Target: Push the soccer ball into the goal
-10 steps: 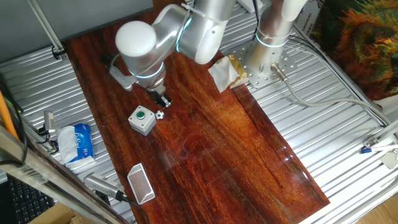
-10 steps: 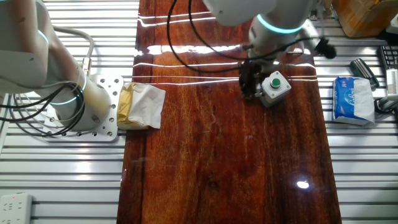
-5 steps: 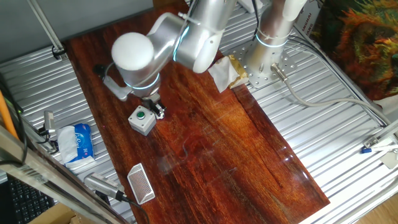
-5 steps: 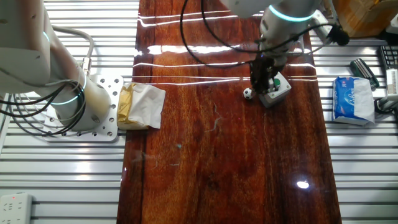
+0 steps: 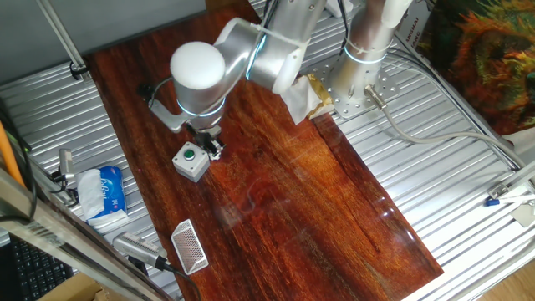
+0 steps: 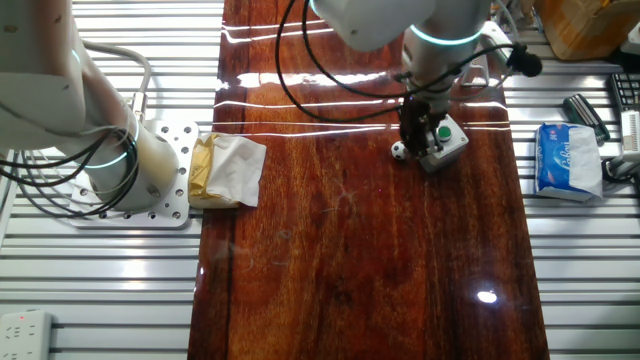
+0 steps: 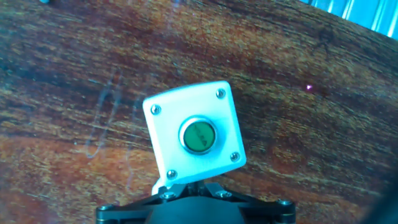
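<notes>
The gripper (image 6: 414,135) had shifted slightly beside the button box (image 6: 442,140), soccer ball (image 6: 398,150) unmoved left of it; finger opening couldn't be told.

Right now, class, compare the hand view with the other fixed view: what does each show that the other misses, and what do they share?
Only the hand view shows the button box's corner screws and its lid seen squarely from above. Only the other fixed view shows the soccer ball beside the box, the hand itself, the blue packet on the metal slats and the crumpled wrapper. Both show the button box with its green button on the wooden table. Only the other fixed view shows part of the goal.
</notes>
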{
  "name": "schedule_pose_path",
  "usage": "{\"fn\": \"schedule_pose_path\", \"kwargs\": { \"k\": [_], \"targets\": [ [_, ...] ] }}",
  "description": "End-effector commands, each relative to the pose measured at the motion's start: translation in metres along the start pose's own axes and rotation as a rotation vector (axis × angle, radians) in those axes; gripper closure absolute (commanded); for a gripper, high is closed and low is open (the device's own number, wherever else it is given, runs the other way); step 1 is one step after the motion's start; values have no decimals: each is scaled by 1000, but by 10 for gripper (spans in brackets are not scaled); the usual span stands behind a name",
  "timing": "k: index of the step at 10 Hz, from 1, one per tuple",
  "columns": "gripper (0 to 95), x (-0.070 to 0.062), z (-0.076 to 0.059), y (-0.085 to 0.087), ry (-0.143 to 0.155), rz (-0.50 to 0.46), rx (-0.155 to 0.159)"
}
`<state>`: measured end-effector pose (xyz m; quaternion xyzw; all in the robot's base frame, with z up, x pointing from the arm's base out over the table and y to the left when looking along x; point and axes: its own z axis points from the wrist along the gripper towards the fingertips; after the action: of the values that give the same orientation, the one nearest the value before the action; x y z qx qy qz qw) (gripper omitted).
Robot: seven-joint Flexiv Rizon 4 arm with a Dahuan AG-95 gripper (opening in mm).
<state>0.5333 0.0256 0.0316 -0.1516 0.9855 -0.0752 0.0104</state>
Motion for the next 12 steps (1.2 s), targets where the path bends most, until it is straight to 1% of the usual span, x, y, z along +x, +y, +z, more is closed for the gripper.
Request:
{"fn": "schedule_pose_path", "kwargs": {
  "k": [1, 3, 5, 6, 7, 8, 9, 10, 11, 12],
  "targets": [
    [950, -3, -4, 0, -19, 104, -120],
    [950, -7, -8, 1, -32, 175, -196],
    [950, -7, -10, 1, -49, 282, -341],
    [950, -8, -10, 1, -49, 302, -365],
    [950, -10, -9, 3, -42, 313, -370],
    [950, -9, -7, 3, -18, 262, -298],
    [950, -4, -4, 3, -3, 225, -249],
    [950, 1, -2, 3, 1, 224, -251],
    [950, 13, 3, 4, 2, 218, -238],
    [950, 17, 3, 4, 4, 213, -229]
  ]
}}
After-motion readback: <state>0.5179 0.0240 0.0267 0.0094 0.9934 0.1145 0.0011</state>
